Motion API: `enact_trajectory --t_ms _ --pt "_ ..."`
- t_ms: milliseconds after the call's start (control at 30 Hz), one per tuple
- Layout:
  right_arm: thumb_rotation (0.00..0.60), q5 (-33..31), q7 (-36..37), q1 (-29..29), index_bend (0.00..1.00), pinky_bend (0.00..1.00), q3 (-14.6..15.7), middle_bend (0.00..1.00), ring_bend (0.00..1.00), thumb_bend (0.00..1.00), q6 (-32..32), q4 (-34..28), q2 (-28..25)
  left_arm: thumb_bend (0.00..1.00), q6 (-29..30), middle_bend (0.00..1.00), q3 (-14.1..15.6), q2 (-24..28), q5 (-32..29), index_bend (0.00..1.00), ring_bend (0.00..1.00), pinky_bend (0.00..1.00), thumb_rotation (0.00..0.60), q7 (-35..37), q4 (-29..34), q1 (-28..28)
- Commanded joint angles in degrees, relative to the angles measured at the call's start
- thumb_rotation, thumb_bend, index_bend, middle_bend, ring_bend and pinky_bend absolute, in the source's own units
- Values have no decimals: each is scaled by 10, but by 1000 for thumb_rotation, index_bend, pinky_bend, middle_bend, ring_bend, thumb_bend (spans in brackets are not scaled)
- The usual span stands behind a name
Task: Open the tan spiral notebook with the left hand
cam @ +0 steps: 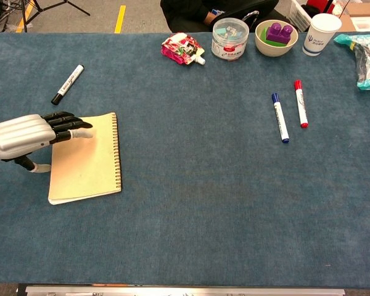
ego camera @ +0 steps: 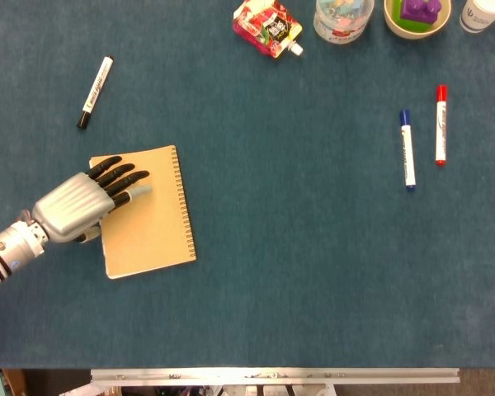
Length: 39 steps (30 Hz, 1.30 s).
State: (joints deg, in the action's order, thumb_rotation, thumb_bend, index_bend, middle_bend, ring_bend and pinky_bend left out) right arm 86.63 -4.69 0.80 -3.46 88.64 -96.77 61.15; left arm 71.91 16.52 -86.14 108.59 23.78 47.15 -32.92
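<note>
**A:** What is shown in the head view?

**B:** The left robot hand (ego camera: 81,204) is seen from above, laid flat over the free edge of the tan spiral notebook (ego camera: 146,212), opposite the wire binding. The fingers (ego camera: 122,176) are extended and slightly spread, and nothing is held. The notebook lies closed on the table (ego camera: 297,264), mostly on the near side of the fingertips. A black marker (ego camera: 95,91) is seen ahead of the robot hand, well apart.

**A:** How should the step be done well?

**B:** It is judged that the cover should be caught at the free edge under the hand, then lifted and swung over the binding. Downward pressure should be kept light, or the whole notebook may be slid along the table instead.

**A:** And the chest view?

**B:** The left robot hand (cam: 26,134) is seen from the side. The thumb (cam: 38,167) is shown below the palm, just off the notebook's (cam: 86,161) near edge; this is partly hidden from above. Whether the fingertips (cam: 74,125) are touching the cover cannot be told for certain. A white paper cup (cam: 321,32) and a plastic bag (cam: 365,55), far to the right, are shown more fully here. The right robot hand is seen in neither view.
</note>
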Motion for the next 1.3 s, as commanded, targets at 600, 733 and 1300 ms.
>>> enact_trajectory --t_ms 600,733,1300 --pt "600 -6 14 -5 238 265 -5 249 147 225 8 16 4 353 -26 27 -12 -1 -12 134 0 0 600 12 58 -32" --pt "600 -7 20 -5 238 265 -7 249 148 226 9 21 5 459 -38 27 -14 5 -17 144 0 0 600 4 79 -37" --pt "600 -9 44 -4 238 265 -11 249 147 227 9 43 12 580 -91 157 -28 46 -50 472 4 0 600 -60 180 -53"
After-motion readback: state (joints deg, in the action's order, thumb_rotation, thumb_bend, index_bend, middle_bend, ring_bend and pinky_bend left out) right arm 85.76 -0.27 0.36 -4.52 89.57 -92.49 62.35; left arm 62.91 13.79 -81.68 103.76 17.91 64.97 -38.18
